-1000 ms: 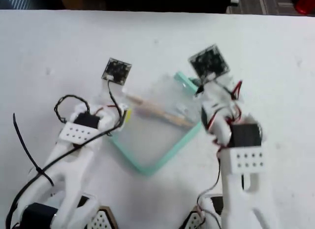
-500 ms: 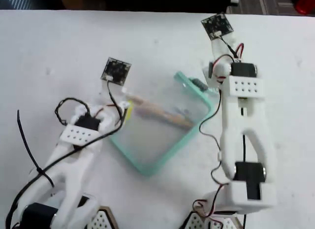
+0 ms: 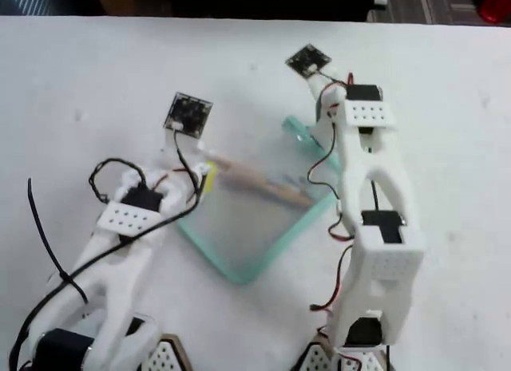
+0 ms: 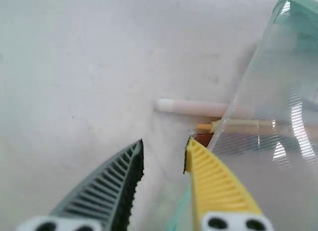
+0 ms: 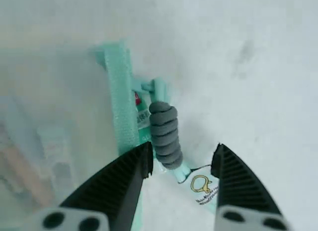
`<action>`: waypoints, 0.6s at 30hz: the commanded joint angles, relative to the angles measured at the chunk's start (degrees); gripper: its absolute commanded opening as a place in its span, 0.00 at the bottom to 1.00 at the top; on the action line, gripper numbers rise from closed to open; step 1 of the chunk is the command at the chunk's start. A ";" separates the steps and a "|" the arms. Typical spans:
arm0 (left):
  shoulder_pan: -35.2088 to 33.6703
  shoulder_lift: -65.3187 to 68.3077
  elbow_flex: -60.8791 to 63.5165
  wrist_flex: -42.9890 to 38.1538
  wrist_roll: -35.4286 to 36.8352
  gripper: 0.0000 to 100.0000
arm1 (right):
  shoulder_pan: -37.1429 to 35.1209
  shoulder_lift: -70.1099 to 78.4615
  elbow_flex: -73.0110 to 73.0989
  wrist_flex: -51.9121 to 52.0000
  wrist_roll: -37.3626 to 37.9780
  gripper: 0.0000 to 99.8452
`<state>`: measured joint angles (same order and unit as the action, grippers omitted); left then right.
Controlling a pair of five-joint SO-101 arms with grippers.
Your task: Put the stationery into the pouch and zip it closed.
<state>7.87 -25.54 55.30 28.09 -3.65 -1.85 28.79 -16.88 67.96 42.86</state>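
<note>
A clear pouch (image 3: 247, 227) with a teal zipper band (image 5: 119, 92) lies at the table's middle. Inside it rests a wooden pencil (image 3: 263, 182); a pale pink pen (image 4: 191, 107) and the pencil (image 4: 243, 125) poke out at its open corner. My left gripper (image 4: 165, 143) is open at that near-left corner, its yellow finger (image 4: 211, 181) against the pouch edge (image 4: 248, 92). My right gripper (image 5: 182, 151) is open at the far-right corner, its black fingers either side of the grey ribbed zipper pull (image 5: 164, 134). From above, the left gripper (image 3: 200, 176) and right gripper (image 3: 317, 132) flank the pouch.
A small printed tag (image 5: 202, 184) on a thin cord lies by the zipper pull. The white table (image 3: 104, 76) spreads bare to the left and far side. A black cable (image 3: 48, 243) trails from the left arm.
The right arm has stretched out over the table and come down at the pouch's far-right corner, over the zipper pull. The left arm and the pouch have kept still.
</note>
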 commanded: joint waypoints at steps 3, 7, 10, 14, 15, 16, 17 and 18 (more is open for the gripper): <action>-0.13 -0.04 -0.44 -1.41 -0.62 0.17 | -0.48 3.12 -7.65 3.74 1.58 0.19; -0.13 -0.04 -0.44 -1.41 -0.62 0.17 | -0.48 5.85 -9.32 2.07 1.58 0.19; -0.13 -0.04 -0.44 -1.41 -0.62 0.17 | -0.48 8.75 -10.99 1.45 1.58 0.19; -0.13 -0.04 -0.44 -1.41 -0.62 0.17 | -1.10 12.79 -14.59 1.71 1.41 0.19; -0.13 -0.04 -0.44 -1.41 -0.62 0.17 | -1.10 13.41 -15.38 1.71 1.41 0.19; -0.13 -0.04 -0.44 -1.41 -0.62 0.17 | -1.10 13.93 -16.18 1.71 1.32 0.19; -0.13 -0.04 -0.44 -1.41 -0.62 0.17 | -1.10 14.37 -16.97 1.71 1.23 0.18; -0.13 -0.04 -0.44 -1.41 -0.62 0.17 | -1.10 14.55 -17.67 1.80 1.23 0.15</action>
<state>7.87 -25.54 55.30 28.09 -3.65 -1.85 43.30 -31.65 69.98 43.91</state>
